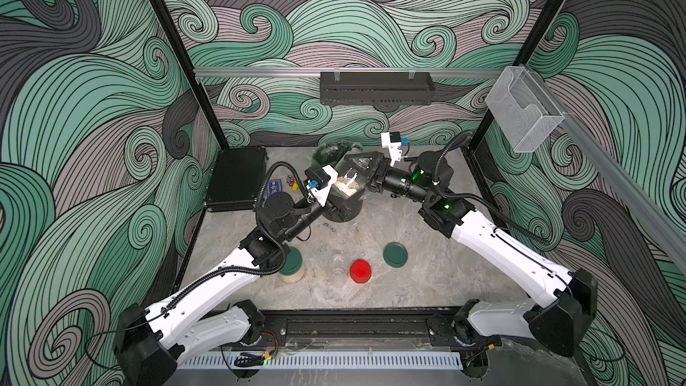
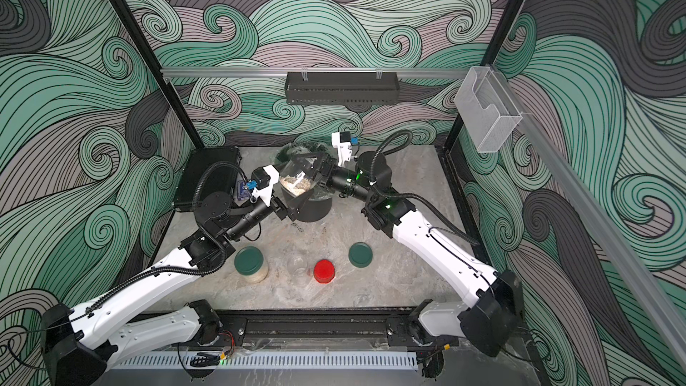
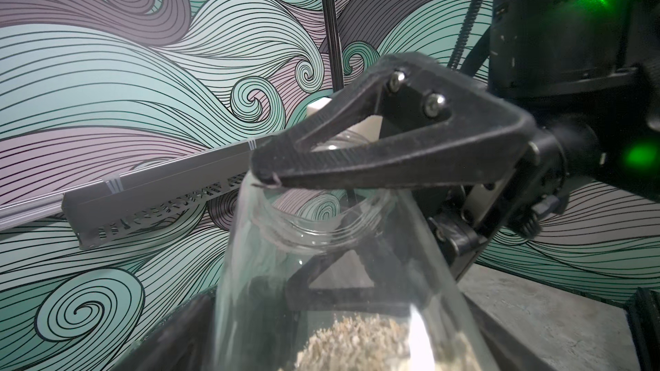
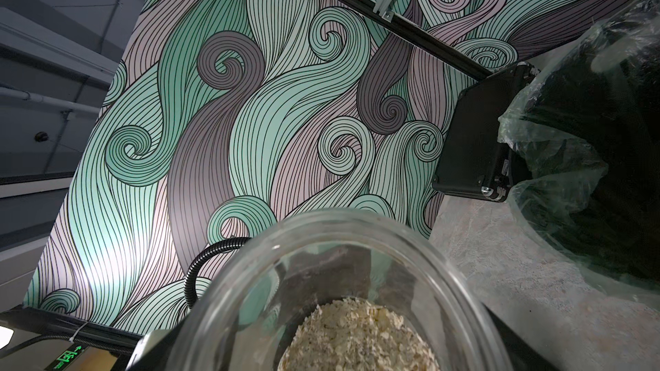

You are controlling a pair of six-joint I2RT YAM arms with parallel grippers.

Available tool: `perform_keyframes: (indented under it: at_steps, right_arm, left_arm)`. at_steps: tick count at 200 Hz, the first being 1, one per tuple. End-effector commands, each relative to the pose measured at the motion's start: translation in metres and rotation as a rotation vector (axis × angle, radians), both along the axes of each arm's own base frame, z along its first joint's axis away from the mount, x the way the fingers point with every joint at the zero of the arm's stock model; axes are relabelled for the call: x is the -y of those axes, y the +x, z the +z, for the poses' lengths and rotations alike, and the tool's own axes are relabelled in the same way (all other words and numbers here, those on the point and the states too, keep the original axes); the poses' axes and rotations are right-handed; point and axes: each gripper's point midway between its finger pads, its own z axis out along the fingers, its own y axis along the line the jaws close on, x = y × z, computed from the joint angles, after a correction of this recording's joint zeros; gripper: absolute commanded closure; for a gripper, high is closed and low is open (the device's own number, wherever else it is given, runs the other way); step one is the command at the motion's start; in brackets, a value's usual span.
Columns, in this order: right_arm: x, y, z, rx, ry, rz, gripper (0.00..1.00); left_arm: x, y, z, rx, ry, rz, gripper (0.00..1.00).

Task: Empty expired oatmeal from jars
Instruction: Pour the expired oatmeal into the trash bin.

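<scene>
An open clear jar [image 1: 347,181] hangs tilted over the tall black bin [image 1: 349,213], with a heap of oatmeal [image 1: 347,188] in its lower end. My right gripper [image 1: 352,176] is shut on this jar; one of its fingers [image 3: 357,162] lies along the glass up to the mouth. My left gripper [image 1: 343,200] stands open, and its fingers [image 3: 171,337] straddle the jar's [image 3: 321,244] lower end. In the right wrist view the oatmeal [image 4: 357,337] shows through the glass. A lidded green-topped jar [image 1: 291,263] holding oatmeal stands at the front left. Beside it a small empty jar [image 1: 338,271] stands open.
A red lid [image 1: 360,271] and a loose green lid [image 1: 395,254] lie on the marbled table. The bin's plastic liner [image 4: 557,158] bulges outward. A black case [image 1: 235,178] and small items [image 1: 274,187] sit at the back left. Crumbs [image 1: 330,226] lie in front of the bin.
</scene>
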Motion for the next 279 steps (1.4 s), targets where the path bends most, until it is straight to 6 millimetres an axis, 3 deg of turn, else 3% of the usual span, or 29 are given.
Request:
perform_keyframes:
  at_steps: [1,51,74,113,131,146,196,211,224,279]
  right_arm:
    - [-0.003,-0.014,0.042,0.086,0.09,0.048,0.89]
    - [-0.008,-0.012,0.04,0.064,0.102,0.059,0.89]
    - [-0.008,-0.013,0.042,0.068,0.105,0.063,0.89]
    - [-0.01,-0.012,0.041,0.068,0.105,0.069,0.88]
    - [-0.01,-0.013,0.041,0.072,0.11,0.078,0.86]
    - [-0.011,-0.014,0.041,0.076,0.113,0.087,0.78]
    - [-0.005,-0.022,0.038,0.116,0.104,0.114,0.18]
    - [-0.004,-0.025,0.034,0.114,0.096,0.12,0.06]
    - [-0.003,-0.026,0.028,0.099,0.085,0.122,0.01]
    - [0.006,-0.03,0.014,0.063,0.058,0.114,0.01]
  left_arm:
    - [-0.007,0.0,0.041,0.093,-0.074,0.034,0.01]
    - [-0.01,-0.001,0.054,0.149,-0.088,0.049,0.06]
    - [-0.009,-0.001,0.056,0.154,-0.085,0.047,0.15]
    - [-0.009,-0.004,0.057,0.143,-0.068,0.03,0.52]
    - [-0.01,-0.005,0.056,0.128,-0.055,0.031,0.77]
    - [-0.013,-0.004,0.056,0.111,-0.05,0.047,1.0]
    - [-0.036,0.005,0.053,0.061,-0.074,0.172,1.0]
    - [-0.042,0.009,0.051,0.042,-0.082,0.209,1.0]
    - [-0.045,0.01,0.05,0.032,-0.081,0.227,1.0]
    - [-0.052,0.014,0.048,-0.009,-0.083,0.272,1.0]
